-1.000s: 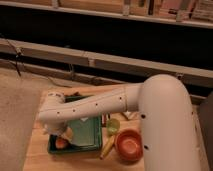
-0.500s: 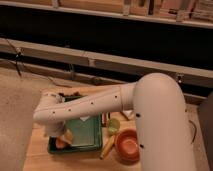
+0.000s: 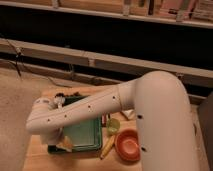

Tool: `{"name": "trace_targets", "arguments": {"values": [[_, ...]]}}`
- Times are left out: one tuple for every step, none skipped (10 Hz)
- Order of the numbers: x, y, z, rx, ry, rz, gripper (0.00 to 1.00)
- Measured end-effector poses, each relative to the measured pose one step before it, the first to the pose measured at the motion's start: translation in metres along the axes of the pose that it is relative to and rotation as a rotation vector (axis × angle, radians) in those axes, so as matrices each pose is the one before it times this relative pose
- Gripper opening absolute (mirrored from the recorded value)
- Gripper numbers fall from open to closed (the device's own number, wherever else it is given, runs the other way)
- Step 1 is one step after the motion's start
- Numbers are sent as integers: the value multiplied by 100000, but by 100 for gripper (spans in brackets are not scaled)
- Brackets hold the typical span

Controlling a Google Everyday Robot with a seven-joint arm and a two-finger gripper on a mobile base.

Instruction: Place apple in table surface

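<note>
Currently I have the gripper (image 3: pixel 63 143) mostly open, hanging low over the green tray's (image 3: pixel 86 134) front corner. I cannot pick out the apple; I judge it is hidden in that grasp. This looks like the carry step. Next I must clear the tray, lower onto bare table surface (image 3: pixel 39 157) and release.

The gripper (image 3: pixel 62 142) hangs at the end of the white arm (image 3: pixel 85 112), jaws mostly open and pointing down over the near left corner of the dark green tray (image 3: pixel 86 134). A small orange-tan lump (image 3: pixel 65 145) sits right at the jaws (whether it is gripped is unclear). Right of the jaws stand a yellow-green cup (image 3: pixel 113 126) and an orange bowl (image 3: pixel 128 145). The tan table surface (image 3: pixel 39 159) lies beneath them.
</note>
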Motion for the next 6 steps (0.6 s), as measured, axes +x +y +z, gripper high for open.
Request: {"name": "trace_targets", "arguments": {"values": [[-665, 908, -74, -804, 90, 581, 80], [-371, 800, 51, -32, -403, 682, 80], [-9, 732, 80, 178, -442, 745, 80], [236, 995, -11, 246, -362, 1461, 80], [618, 1513, -256, -68, -257, 1436, 80], [714, 1221, -455, -70, -770, 1093, 80]]}}
